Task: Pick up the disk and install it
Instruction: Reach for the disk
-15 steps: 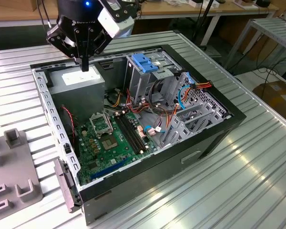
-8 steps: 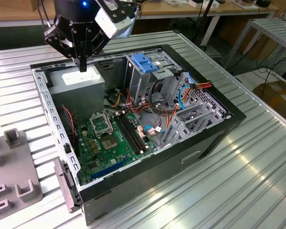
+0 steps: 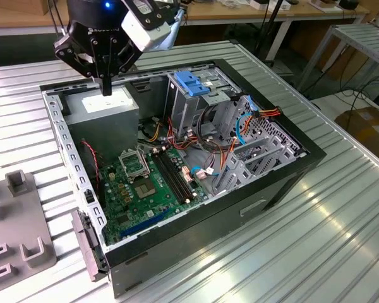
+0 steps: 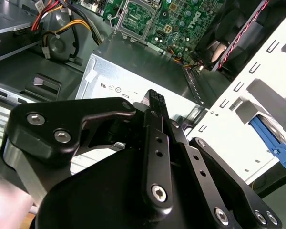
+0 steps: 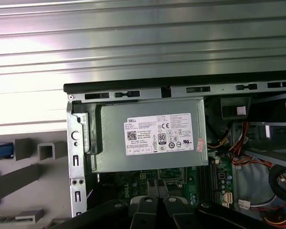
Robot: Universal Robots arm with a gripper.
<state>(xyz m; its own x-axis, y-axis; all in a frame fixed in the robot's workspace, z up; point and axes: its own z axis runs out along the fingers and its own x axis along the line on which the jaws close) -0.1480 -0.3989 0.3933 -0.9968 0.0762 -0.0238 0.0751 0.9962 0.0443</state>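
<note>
Disk [image 5: 0, 150], seen only as a blue edge, stands among grey holders [image 3: 22, 249] on the tabletop [image 3: 341, 233], at eight o'clock of the open computer case [image 3: 271, 183], probably presented for grasping. Fingers [image 3: 106, 83], pressed together and empty, hang above the power supply [image 3: 104, 106] at eleven o'clock.

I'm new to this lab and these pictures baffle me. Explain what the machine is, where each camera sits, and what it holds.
The black claw is a robot arm's gripper, shut and holding nothing. The exterior view looks from off the arm; both wrist views ride on the arm, looking past the gripper. On the ribbed metal table lies an open computer case, its green circuit board showing. The gripper hovers above the grey power-supply box with the white sticker.
</note>
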